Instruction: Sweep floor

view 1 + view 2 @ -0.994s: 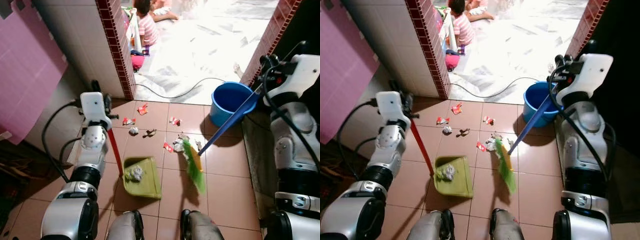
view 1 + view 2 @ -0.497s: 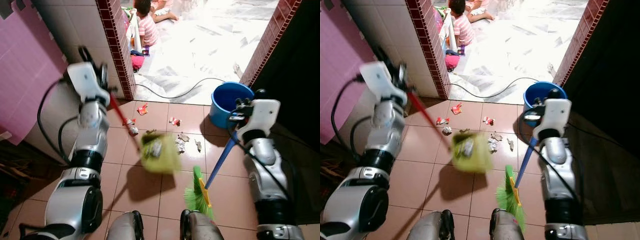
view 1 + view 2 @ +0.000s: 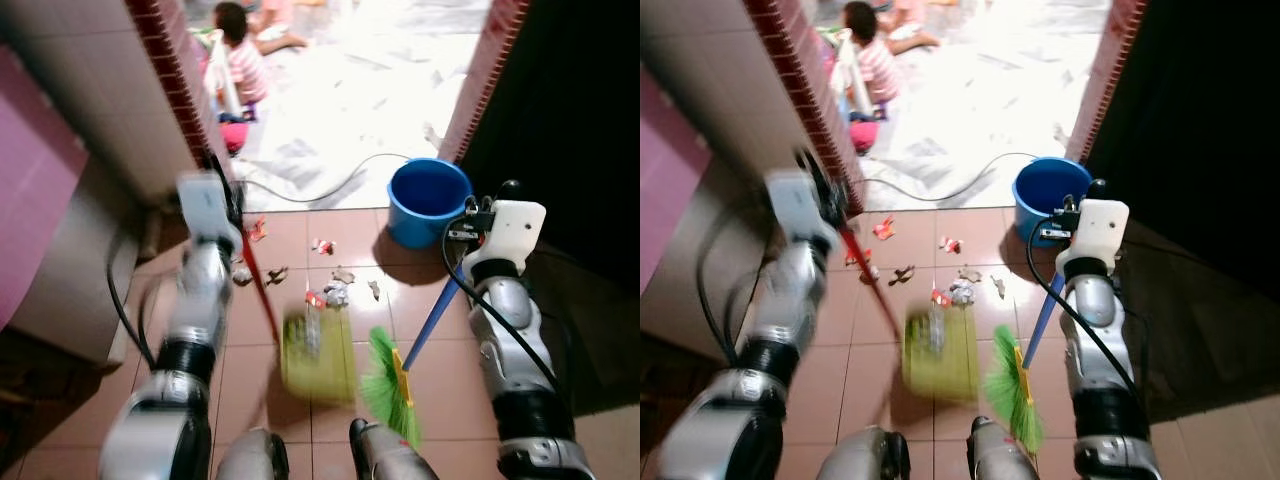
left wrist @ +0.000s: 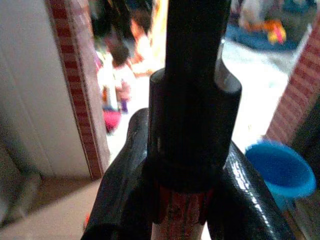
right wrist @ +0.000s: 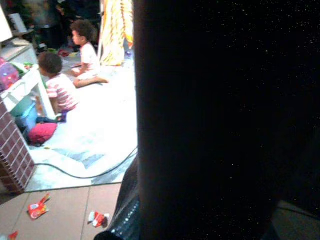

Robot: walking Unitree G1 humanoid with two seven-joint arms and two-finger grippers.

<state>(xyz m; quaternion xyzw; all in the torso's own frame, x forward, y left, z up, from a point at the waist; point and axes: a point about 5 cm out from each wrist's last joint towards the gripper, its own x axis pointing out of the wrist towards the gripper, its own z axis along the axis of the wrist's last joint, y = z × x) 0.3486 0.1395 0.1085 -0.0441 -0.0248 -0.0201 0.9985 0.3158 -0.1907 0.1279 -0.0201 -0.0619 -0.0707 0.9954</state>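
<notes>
Left claw [image 4: 182, 195] clenched on red dustpan handle — green dustpan [image 3: 317, 355] blurred above tiles, near feet. Right claw grip on blue broom [image 3: 390, 385]: holding. Litter [image 3: 336, 292] scattered toward bucket [image 3: 428, 200]. Mid-collection — next: set pan down, sweep scraps in.

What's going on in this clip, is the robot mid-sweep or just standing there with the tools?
It is mid-job. The left gripper is clamped on the red handle of a green dustpan, which looks blurred and holds some scraps. The right gripper has the blue-handled broom, its green bristles near the robot's feet. Wrappers and crumpled paper lie on the tiles ahead, near a blue bucket. Beyond the doorway, children sit on the floor.
</notes>
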